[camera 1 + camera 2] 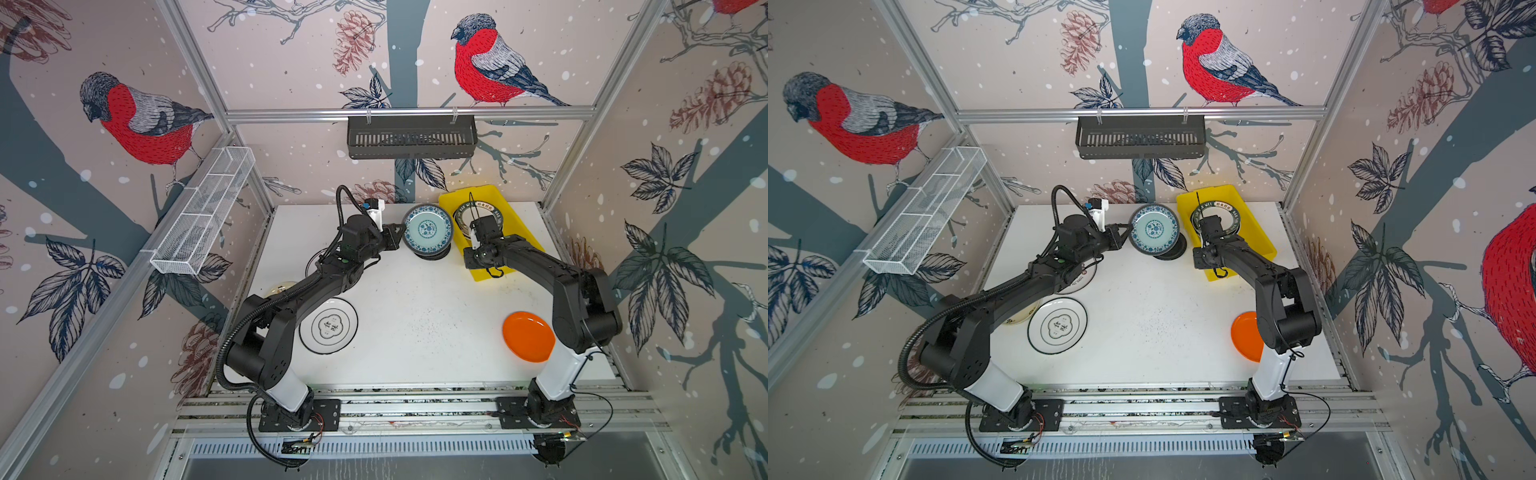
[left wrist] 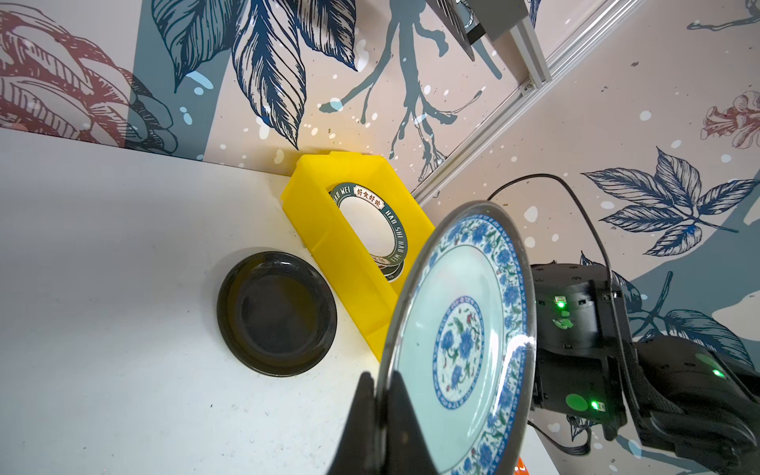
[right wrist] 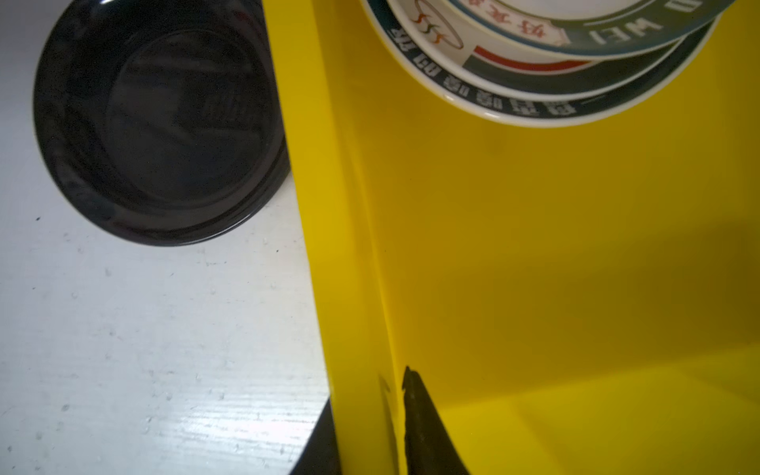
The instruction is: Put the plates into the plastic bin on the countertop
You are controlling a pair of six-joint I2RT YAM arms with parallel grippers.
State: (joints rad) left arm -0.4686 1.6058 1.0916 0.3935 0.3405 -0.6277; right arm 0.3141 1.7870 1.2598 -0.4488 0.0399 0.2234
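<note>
1. Grip: the left gripper (image 2: pixel 380 382) is pinched fully closed on the rim of a round teal-and-blue flower-patterned plate (image 1: pixel 428 228), which it holds tilted and clear of the surface, seen in both top views (image 1: pixel 1154 228).
2. Partly under that raised plate, a round glossy black plate (image 2: pixel 275 312) lies flat on the flat white speckled countertop (image 1: pixel 415 311), just beside the long wall of the bright yellow shallow rectangular plastic bin (image 2: pixel 329 230).
3. The plastic bin (image 1: pixel 453 199) sits at the back right of the countertop, set at an angle. A stack of round white plates with dark green lettered rims (image 2: pixel 370 222) rests in its end toward the back wall.
4. The right gripper (image 3: pixel 366 403) straddles the plastic bin's wall on the black plate's side. Its jaws stand narrow and are closing on that wall, one finger on the inner side and the other on the outer side.
5. A round white plate with a thin black rim and a centre emblem (image 1: pixel 328 326) lies flat at the front left.
6. A round plain orange plate (image 1: pixel 528 336) lies at the front right, near the right arm's base.
7. A cream plate (image 1: pixel 1017 318) and another white plate (image 1: pixel 1081 278) lie mostly hidden under the left arm.
</note>
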